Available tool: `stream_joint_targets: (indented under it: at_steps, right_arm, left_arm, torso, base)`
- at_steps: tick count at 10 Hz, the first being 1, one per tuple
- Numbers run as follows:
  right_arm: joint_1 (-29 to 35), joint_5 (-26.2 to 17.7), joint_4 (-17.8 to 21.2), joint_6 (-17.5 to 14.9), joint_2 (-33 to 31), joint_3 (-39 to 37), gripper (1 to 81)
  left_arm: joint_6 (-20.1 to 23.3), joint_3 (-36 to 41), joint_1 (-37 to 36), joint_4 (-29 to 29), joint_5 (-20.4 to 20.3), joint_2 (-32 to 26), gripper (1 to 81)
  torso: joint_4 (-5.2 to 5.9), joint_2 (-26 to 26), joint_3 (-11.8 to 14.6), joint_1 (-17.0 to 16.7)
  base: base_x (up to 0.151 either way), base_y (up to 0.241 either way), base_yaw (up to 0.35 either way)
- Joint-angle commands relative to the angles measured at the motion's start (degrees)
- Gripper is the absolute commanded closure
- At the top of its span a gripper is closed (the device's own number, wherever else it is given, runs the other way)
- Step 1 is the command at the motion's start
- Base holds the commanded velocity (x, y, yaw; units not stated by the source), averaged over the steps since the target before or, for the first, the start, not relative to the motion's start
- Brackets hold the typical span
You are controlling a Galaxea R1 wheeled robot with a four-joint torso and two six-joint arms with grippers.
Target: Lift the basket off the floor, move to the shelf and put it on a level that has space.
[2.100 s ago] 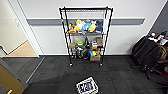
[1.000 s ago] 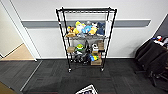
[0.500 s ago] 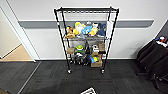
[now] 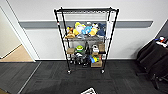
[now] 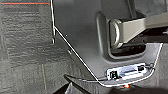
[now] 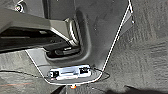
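**Basket still down on the carpet, rack dead ahead**

Dark grey carpet floor (image 4: 50, 77) all around the shelf (image 4: 57, 30), pale wall (image 4: 37, 10) right behind it, strip of light wooden flooring (image 4: 17, 55) off to the shelf's left through a doorway.

Basket (image 4: 88, 91) sitting on the carpet in front of the shelf, well apart from its casters, barely peeking in as a cream woven corner. Not lifted yet, going by that.

Top level (image 4: 86, 10) of the shelf looking bare, just flat wire grid. One tier below it packed with plush toys (image 4: 82, 29), lower tiers stuffed with cardboard boxes (image 4: 97, 63) and odds and ends. So probably the top one for room.

Left gripper and right gripper: honestly can't tell whether clenched or released. Wrist cams just showing carpet past the robot's own dark plate.

Handling guess: looks light and fairly stiff for a woven thing, but likely to flex a bit if squeezed on one wall. Not slippery, not fragile. Best bet probably the dark rim or the small loop handles, one side each, to keep it level on the way up.
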Motion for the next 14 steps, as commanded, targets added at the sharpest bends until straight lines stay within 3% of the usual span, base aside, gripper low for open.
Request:
stream_joint_targets:
  at_steps: [1,2,3,6,8,10,12,13,14]
  right_arm:
    - [0.7,-3.7,-0.5,0.2,-3.7,6.0,1.0]
    - [0.9,-3.7,-0.2,0.3,-5.3,8.5,1.0]
    - [1.0,-3.7,-0.3,0.3,-7.0,10.7,1.0]
    - [1.7,-3.6,-0.3,0.3,-10.2,14.7,1.0]
    - [2.8,-3.7,-0.1,0.4,-11.9,16.0,1.0]
    - [4.2,-3.7,0.2,0.8,-12.7,16.8,1.0]
    - [5.2,-3.8,0.2,0.8,-13.2,17.5,1.0]
    - [5.6,-3.8,0.6,0.8,-14.1,18.7,1.0]
    - [6.0,-3.9,1.2,0.8,-15.0,19.8,1.0]
  left_arm:
    - [-0.1,6.1,-0.8,-0.1,3.7,-4.8,1.0]
    - [-0.1,7.4,-0.9,-0.1,3.6,-6.0,1.0]
    - [-0.2,8.1,-1.2,-0.2,3.6,-7.0,1.0]
    - [-0.4,11.8,-3.6,-3.6,4.1,-11.2,1.0]
    - [-0.4,17.7,-6.0,-6.5,4.5,-15.3,1.0]
    - [-0.4,18.5,-9.2,-9.0,8.0,-15.8,1.0]
    - [-0.4,19.0,-11.1,-9.2,8.5,-15.8,1.0]
    - [-0.4,19.2,-11.7,-9.3,9.3,-15.8,1.0]
    - [-0.4,19.2,-12.1,-9.3,9.8,-15.9,1.0]
  torso:
    - [0.0,0.0,0.0,0.0]
    - [0.0,0.0,0.0,0.0]
    - [0.0,-5.7,0.0,3.7]
    - [0.0,-7.0,0.0,4.4]
    - [0.0,-10.7,0.0,6.7]
    - [0.0,-14.5,0.0,9.1]
    - [0.0,-18.5,0.0,11.7]
    - [0.0,-20.5,-5.4,12.9]
    - [0.0,-21.8,-5.6,13.7]
  base:
    - [0.0,0.0,0.0]
    - [0.0,0.0,0.0]
    - [0.0,0.0,0.0]
    - [0.0,0.0,0.0]
    - [0.0,0.0,0.0]
    - [0.0,0.0,0.0]
    - [0.0,0.0,0.0]
    - [0.0,0.0,0.0]
    - [0.0,0.0,0.0]
